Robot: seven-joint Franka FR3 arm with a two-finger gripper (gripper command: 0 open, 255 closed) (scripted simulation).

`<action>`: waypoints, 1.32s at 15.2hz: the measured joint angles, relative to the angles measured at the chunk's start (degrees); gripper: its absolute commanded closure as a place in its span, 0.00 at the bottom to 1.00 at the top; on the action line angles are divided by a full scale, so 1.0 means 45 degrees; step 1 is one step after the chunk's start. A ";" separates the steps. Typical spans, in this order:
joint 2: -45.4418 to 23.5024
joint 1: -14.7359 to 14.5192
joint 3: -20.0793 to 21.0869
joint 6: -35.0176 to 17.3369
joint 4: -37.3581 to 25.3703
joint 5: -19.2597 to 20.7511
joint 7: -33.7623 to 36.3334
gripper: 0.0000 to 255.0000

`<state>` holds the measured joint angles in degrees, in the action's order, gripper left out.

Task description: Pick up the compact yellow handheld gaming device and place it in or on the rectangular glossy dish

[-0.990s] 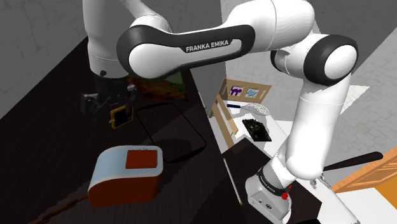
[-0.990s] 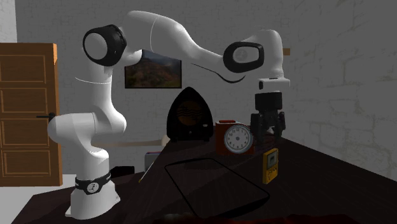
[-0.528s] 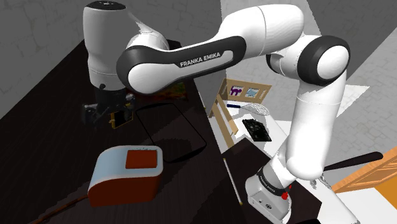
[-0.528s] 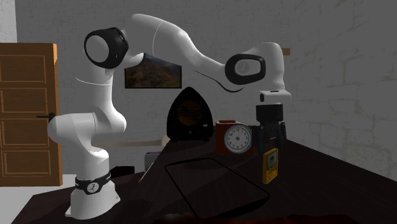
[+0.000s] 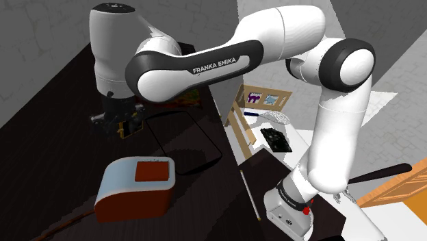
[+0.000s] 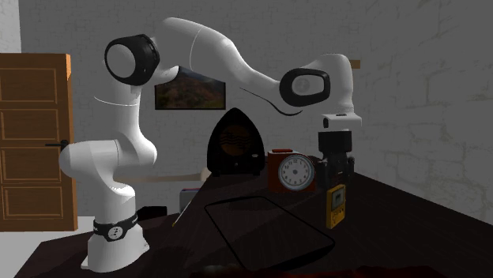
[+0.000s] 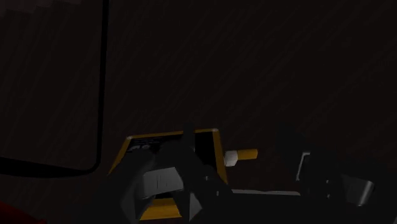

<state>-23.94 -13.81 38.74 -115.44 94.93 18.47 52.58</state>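
I am holding the gripper [image 6: 336,182] straight down over the device [image 6: 337,207], which is standing on end on the table [image 6: 419,237], near the dish [image 6: 237,202] and off its corner on the second exterior view's right. A clock [image 6: 294,172] is sitting just behind it in that view. The jaws are spread, gripping nothing; in the wrist view the two fingers are standing well apart. What I am weighing is the line-up: the device is lying directly below the hand, its long axis running nearly upright, its top edge reaching about to the fingertips. In the dim wrist view its yellow frame is showing behind one finger rather than centred in the gap, so it may be sitting toward that finger, though I cannot be sure. I am judging this to be the grasp step: the squeeze needs to go across the thin body, without tipping it, before any carry across to the dish.
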 measured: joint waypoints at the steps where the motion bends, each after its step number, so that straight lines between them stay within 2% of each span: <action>1: 0.0000 0.0000 0.0000 0.0000 0.0000 0.0000 0.0000 1.00; 10: 0.0026 -0.0001 0.0016 0.0072 -0.0058 -0.0024 -0.0016 1.00; 20: 0.0389 -0.0010 0.0189 0.1481 -0.1198 -0.0366 -0.0295 1.00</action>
<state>-22.18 -13.85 39.59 -108.77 89.54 16.82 51.25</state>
